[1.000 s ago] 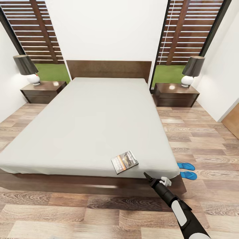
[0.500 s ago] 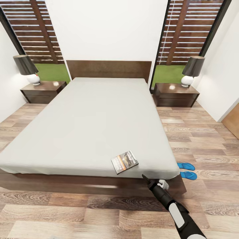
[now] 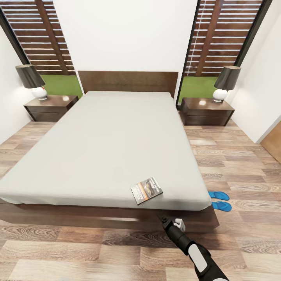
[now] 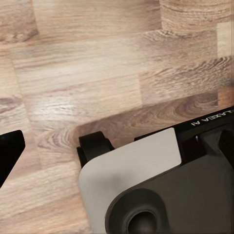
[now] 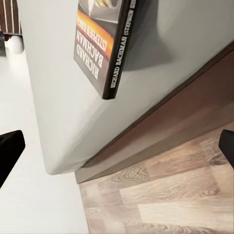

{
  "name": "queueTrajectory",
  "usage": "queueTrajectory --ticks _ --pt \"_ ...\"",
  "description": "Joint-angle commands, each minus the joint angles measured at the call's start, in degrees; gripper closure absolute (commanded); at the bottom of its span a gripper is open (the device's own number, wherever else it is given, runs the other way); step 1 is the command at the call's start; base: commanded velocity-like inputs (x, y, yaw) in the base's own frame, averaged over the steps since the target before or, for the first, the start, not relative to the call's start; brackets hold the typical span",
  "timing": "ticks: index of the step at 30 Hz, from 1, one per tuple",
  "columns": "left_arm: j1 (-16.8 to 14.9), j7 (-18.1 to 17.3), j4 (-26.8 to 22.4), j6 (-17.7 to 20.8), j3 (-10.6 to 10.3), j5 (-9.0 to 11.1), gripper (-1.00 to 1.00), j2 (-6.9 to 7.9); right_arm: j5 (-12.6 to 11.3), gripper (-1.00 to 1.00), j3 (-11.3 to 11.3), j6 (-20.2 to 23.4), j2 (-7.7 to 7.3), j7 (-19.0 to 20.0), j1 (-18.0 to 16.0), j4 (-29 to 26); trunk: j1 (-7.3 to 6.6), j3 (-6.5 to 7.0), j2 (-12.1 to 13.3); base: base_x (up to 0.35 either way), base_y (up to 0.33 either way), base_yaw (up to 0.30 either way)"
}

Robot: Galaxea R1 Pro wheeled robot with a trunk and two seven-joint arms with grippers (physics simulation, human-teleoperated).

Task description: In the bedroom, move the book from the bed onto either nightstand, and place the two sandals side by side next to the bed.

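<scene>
The book (image 3: 146, 190) lies flat near the foot edge of the bed (image 3: 113, 136), right of the middle, its dark cover with an orange band facing up. In the right wrist view the book (image 5: 105, 44) sits close ahead on the grey mattress, spine toward me. My right gripper (image 3: 164, 219) hovers just below the book, in front of the bed frame, open and empty (image 5: 117, 151). The two blue sandals (image 3: 218, 195) (image 3: 221, 205) lie side by side on the floor by the bed's right foot corner. My left gripper (image 4: 117, 151) hangs open over the floor and my own base.
A dark nightstand (image 3: 50, 106) stands left of the headboard and another nightstand (image 3: 207, 110) stands right of it, each with a black-shaded lamp (image 3: 227, 82). Wood-plank floor (image 3: 242, 164) runs along the bed's right side. A brown door (image 3: 273, 144) shows at the far right.
My right arm has drawn back and to the left, from beside the mattress's right foot corner to in front of the frame below the book. Book and sandals have not moved.
</scene>
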Motion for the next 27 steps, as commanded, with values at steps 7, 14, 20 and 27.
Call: queueTrajectory --ticks 7,14,20,27 --pt "0.0 -0.2 0.0 -0.3 -0.5 0.4 -1.00 -1.40 -0.4 -1.00 0.0 0.7 0.18 0.2 -0.1 -0.1 0.00 -0.04 0.0 0.000 0.000 0.000" --pt "0.0 -0.2 -0.2 -0.7 0.0 0.7 -1.00 -1.56 -0.4 -1.00 0.0 0.7 0.45 0.3 -0.2 -0.1 0.00 -0.04 0.0 0.000 0.000 0.000" --pt "0.0 -0.2 -0.2 -2.4 1.6 3.2 -1.00 -1.63 -3.5 -1.00 0.0 -0.1 0.49 0.1 -0.2 -0.2 0.00 -0.04 0.0 0.000 0.000 0.000" --pt "0.0 -0.2 -0.1 -2.9 2.0 5.8 -1.00 -2.11 -14.1 -1.00 0.0 -3.2 0.46 -0.4 -0.3 -0.1 0.00 -0.04 0.0 0.000 0.000 0.000"
